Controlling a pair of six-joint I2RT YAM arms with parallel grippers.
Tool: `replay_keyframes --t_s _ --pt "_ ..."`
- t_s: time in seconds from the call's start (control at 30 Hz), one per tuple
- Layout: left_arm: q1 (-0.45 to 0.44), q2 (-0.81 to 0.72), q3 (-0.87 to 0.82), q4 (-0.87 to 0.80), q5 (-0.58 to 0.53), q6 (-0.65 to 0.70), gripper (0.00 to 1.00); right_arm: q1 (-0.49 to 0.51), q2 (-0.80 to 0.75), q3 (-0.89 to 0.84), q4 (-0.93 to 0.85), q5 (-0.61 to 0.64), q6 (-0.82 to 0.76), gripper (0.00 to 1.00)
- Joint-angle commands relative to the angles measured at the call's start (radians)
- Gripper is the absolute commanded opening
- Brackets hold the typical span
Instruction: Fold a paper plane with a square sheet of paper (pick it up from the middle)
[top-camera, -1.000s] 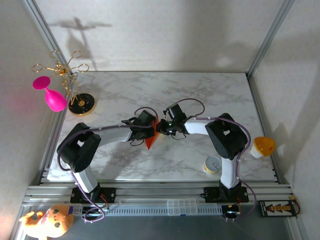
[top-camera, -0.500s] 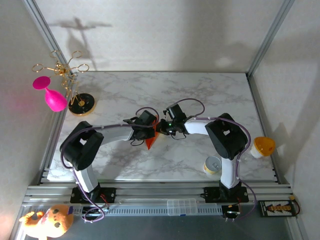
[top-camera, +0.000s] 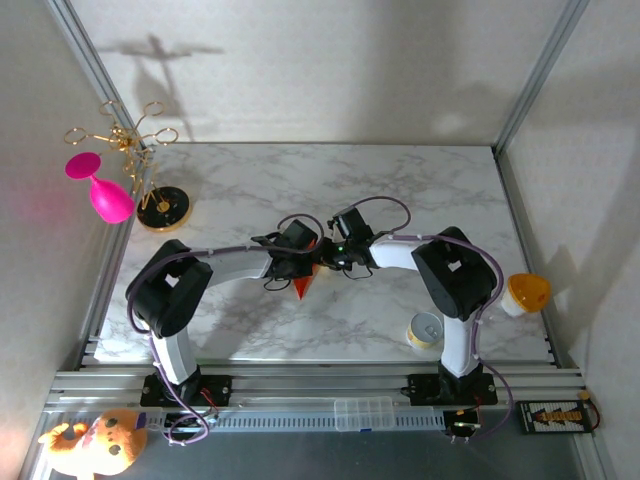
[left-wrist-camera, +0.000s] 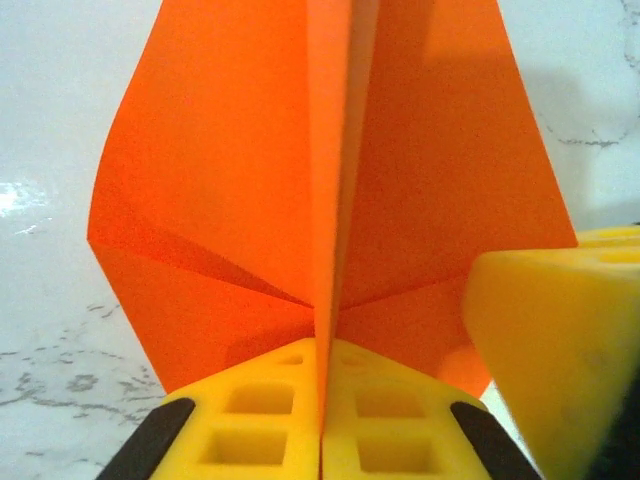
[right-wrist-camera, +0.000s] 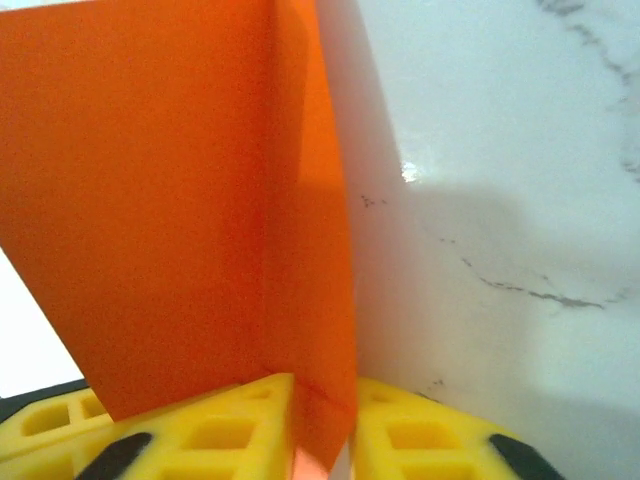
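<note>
Left wrist: left gripper (left-wrist-camera: 322, 400) pinching plain orange paper plane (left-wrist-camera: 230, 180).

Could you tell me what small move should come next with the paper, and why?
Probably open the right gripper and draw it back: the left gripper clamps the centre crease of the orange paper, while the right jaws look slightly apart.

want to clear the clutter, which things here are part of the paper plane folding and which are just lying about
in the job: orange paper, left pincer shut on it, right pincer at its fold

lying about: pink goblet, gold rack, yellow can, orange-yellow cup, plush toy
</note>
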Motion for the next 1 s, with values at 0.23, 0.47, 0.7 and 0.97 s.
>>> replay_keyframes --t_s 0.23,0.47,0.7,0.97 --pt "0.022 -0.004 0.161 -0.095 -0.124 0.062 0.01 -0.141 -0.300 -0.118 -0.039 0.290 -0.011 0.57" --pt "0.046 0.190 0.450 -0.193 -0.221 0.136 0.01 -0.223 -0.450 -0.195 -0.038 0.486 -0.139 0.88" --pt "0.071 0.388 0.716 -0.269 -0.235 0.160 0.01 -0.237 -0.512 -0.247 -0.009 0.534 -0.198 0.99" --pt "0.090 0.537 0.878 -0.335 -0.201 0.168 0.03 -0.238 -0.519 -0.281 0.006 0.490 -0.215 0.99"
